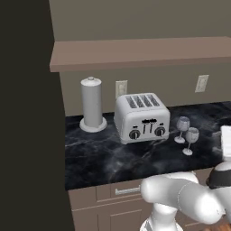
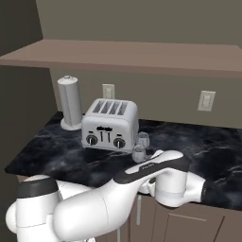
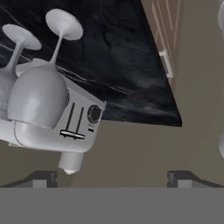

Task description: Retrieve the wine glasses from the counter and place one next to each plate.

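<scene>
Reaching low along the counter [image 2: 61,151], fingers [image 3: 41,178] spread wide

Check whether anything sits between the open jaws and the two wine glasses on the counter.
Nothing visible does. In the hand view the gripper is open, and the nearer wine glass shows unblocked. The toaster stands beside the glasses, and the paper-towel roll stands beyond the toaster.
</scene>
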You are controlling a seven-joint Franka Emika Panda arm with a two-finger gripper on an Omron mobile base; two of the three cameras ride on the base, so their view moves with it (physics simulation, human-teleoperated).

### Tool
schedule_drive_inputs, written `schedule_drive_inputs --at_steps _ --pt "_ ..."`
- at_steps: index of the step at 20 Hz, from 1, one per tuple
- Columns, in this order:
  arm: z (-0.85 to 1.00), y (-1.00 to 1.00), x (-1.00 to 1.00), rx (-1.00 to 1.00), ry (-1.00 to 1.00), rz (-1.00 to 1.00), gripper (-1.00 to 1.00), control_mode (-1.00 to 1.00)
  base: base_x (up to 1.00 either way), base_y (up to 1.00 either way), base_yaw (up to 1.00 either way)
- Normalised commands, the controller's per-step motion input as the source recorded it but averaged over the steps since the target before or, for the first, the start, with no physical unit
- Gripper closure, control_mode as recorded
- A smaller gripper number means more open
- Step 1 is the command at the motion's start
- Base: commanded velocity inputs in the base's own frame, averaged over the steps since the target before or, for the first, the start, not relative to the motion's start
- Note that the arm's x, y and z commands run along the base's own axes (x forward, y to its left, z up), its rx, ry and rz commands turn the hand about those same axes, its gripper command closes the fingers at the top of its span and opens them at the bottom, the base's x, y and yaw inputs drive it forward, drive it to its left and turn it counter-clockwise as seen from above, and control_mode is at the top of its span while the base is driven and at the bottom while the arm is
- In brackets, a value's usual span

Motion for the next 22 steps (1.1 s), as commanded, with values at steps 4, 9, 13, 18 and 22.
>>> schedule_drive_inputs --at_steps 4,9,13,18,22 --pt "-0.26 0.0 0.14 0.0 0.0 0.0 -1.0 -1.0 0.0 0.0 0.0" --pt "-0.27 0.0 0.12 0.01 0.0 0.0 -1.0 -1.0 0.0 0.0 0.0" --pt "-0.37 0.01 0.18 0.06 0.0 0.01 -1.0 -1.0 0.0 0.0 0.0" --pt "-0.23 0.0 0.23 0.09 0.0 0.02 -1.0 -1.0 0.0 0.0 0.0" --pt "-0.05 0.0 0.19 0.08 0.0 0.01 -1.0 -1.0 0.0 0.0 0.0"
